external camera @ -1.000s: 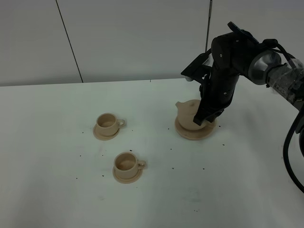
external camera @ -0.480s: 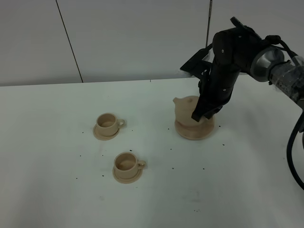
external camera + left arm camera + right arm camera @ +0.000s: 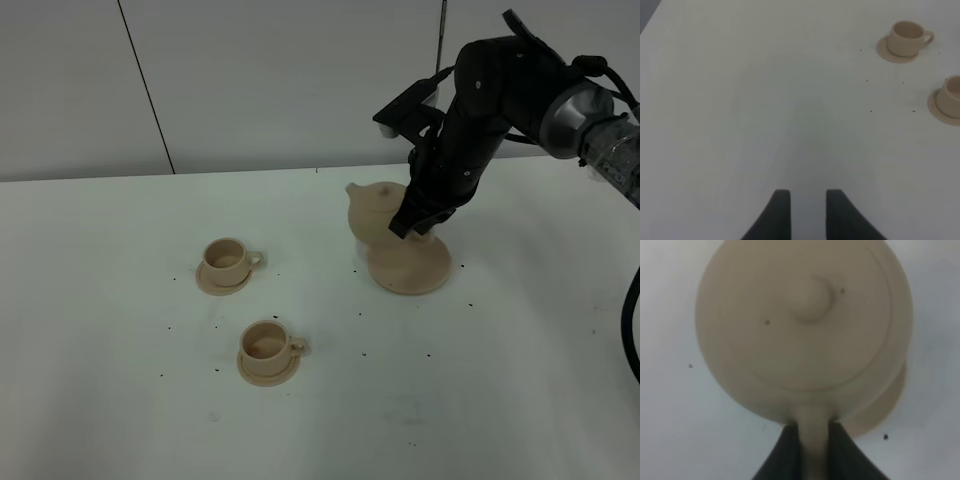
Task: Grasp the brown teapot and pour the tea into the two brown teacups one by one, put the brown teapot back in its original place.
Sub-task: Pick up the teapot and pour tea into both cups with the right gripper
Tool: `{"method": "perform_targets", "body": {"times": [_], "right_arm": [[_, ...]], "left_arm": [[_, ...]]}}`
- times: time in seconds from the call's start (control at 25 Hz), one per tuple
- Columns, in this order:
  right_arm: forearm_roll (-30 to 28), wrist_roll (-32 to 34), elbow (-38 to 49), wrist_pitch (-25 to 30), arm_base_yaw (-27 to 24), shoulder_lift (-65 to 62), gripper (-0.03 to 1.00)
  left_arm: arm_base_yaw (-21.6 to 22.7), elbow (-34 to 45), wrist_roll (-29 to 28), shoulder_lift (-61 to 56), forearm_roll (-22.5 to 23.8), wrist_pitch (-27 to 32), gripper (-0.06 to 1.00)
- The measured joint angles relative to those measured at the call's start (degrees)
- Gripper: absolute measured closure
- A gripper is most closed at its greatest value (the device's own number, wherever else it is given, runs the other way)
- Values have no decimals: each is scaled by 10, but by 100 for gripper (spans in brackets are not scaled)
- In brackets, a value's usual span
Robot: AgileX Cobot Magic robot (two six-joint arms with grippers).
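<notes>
Right wrist view: right gripper (image 3: 814, 432) clamps its fingers on the loop handle (image 3: 814, 460) of the brown teapot (image 3: 805, 325) — the surest hold on a stiff, likely weighty, breakable, loose-lidded pot.

I read no lettering, label or number on the brown teapot (image 3: 372, 212), the two brown teacups (image 3: 227, 257) or the surface (image 3: 100, 350).

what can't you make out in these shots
- Tea inside the brown teapot: its lid is on in the exterior and right wrist views, so the contents are hidden.
- Teapot handle, exterior view: covered by the right gripper clamped on it.
- One teacup, left wrist view: cut off by the picture's edge.
- Dark specks, exterior view: too small to identify.
</notes>
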Motion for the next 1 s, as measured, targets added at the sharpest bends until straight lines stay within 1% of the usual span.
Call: {"method": "perform_targets", "body": {"times": [0.28,0.4,0.52,0.76,1.0], "right_arm": [[72,-42,0,-19,0,-11,88],[88,-53,0,-24,1,-11,88],[81,-54,0,-35,12,-11,88],[52,-53,0,-79,49,-11,88],[-2,-42,-1,-107,87,-2,88]], "left_arm": [[0,0,0,0,0,0,70],[0,0,0,0,0,0,70],[0,0,0,0,0,0,70],[0,0,-2,0,0,0,70],[0,0,-2,0,0,0,70]]}}
